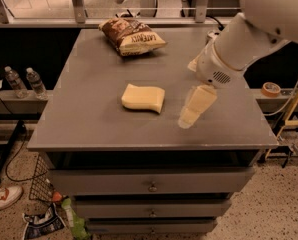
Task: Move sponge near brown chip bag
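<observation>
Surface: a grey, flat-topped cabinet surface [89, 114] fills the middle of my camera view, with three grey drawers [151, 181] with small round knobs stacked under its front edge.
Sponge: the pale yellow foam sponge [143, 98], a roughly rectangular block with wavy edges, lies flat near the middle of the surface, and nothing touches it.
Chip bag: the crinkled dark brown chip bag [131, 35], with white speckles and a cream band of dark lettering, lies at the far edge of the surface. It is well apart from the sponge, behind it and slightly toward the view's left.
End effector: my pale yellowish end effector [195, 108] hangs over the surface on the view's right of the sponge, near it but apart, slanting down toward the front edge.
End effector state: it is fully open. It has hold of nothing that I can see, and the sponge lies clear of it.
Arm: my white rounded arm [239, 39] reaches in from the upper right corner, above the right half of the surface.
Surroundings: two clear plastic water bottles [13, 81] stand on a low ledge at the left. A tan roll of tape [271, 89] lies on the ledge at the right. A white and red shoe [1, 196] rests on the speckled floor [284, 209] at the lower left.
</observation>
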### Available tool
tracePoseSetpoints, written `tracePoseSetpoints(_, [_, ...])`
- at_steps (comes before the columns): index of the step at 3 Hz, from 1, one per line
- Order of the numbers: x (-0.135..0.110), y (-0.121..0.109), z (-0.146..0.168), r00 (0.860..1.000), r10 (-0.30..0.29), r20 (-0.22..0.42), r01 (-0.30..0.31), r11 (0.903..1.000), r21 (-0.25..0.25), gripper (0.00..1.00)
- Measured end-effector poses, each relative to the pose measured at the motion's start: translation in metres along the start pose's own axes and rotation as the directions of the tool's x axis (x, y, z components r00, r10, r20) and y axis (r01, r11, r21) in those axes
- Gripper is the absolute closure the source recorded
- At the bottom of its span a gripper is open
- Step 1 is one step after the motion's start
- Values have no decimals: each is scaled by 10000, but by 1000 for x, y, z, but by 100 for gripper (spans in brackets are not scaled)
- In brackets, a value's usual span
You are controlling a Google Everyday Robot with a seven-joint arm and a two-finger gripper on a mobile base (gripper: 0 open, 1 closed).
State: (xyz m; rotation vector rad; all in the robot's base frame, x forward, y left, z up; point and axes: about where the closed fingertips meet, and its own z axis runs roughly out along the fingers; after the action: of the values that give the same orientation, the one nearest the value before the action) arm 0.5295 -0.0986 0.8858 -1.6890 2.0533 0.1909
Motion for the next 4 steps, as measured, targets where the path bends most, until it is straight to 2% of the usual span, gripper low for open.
tracePoseSetpoints(2, [-35, -12, 57, 9961, 48, 881, -4, 9987, -505, 0])
tracePoseSetpoints(3, [-45, -14, 77, 9954, 11, 955, 67, 9967, -807, 18])
tracePoseSetpoints(4, [-55, -16, 90, 9944, -13, 1055, 126, 9942, -1064, 42])
